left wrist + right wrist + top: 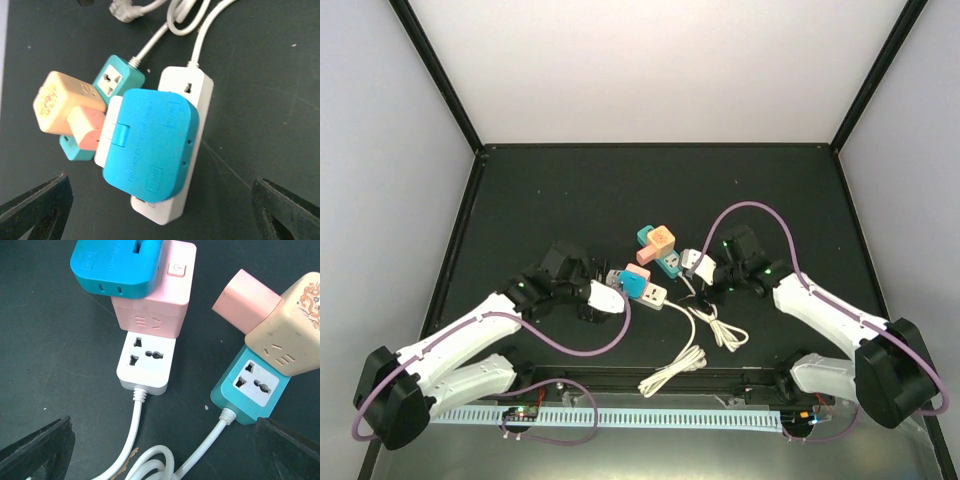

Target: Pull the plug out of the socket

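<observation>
Left gripper (605, 295) and right gripper (697, 264) face each other near the desk's middle. Left wrist: its black fingers (35, 205) are spread wide before the chunky blue plastic plug (150, 145), stuck in the long white plastic socket strip (192, 95). Right wrist: those fingers (35, 450) are spread wide too.

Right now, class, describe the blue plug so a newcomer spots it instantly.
On the black table, near its middle, lies a white power strip. The blue plug sits on its pink adapter: the only bright blue block, unlike the beige cube on the teal strip.
</observation>
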You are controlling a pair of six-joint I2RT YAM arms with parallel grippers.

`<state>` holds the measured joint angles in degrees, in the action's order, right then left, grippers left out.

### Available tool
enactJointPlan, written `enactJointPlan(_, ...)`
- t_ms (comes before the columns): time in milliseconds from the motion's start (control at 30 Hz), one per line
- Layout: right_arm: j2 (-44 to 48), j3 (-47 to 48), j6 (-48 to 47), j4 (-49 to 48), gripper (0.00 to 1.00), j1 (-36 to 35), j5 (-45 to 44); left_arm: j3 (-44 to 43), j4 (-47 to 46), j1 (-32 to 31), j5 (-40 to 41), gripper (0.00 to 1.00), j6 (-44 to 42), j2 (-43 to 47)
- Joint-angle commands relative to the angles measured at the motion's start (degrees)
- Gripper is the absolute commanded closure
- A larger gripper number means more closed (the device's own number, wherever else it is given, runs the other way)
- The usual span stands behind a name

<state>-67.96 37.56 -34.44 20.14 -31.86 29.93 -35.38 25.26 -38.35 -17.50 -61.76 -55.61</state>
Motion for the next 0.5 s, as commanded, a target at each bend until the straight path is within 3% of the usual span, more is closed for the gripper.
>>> enactJointPlan(0, -1.03, 1.39, -0.43, -0.11, 0.00, -0.31, -0.82, 0.51, -9.36, -1.42, 1.33, 0.01, -2.63, -0.89)
enactJointPlan(467, -1.78, 1.02, 0.43, -0.65, 0.00, -0.31, -1.60, 6.31, -24.82, -4.35, 8.13, 0.10, -10.13, -5.55)
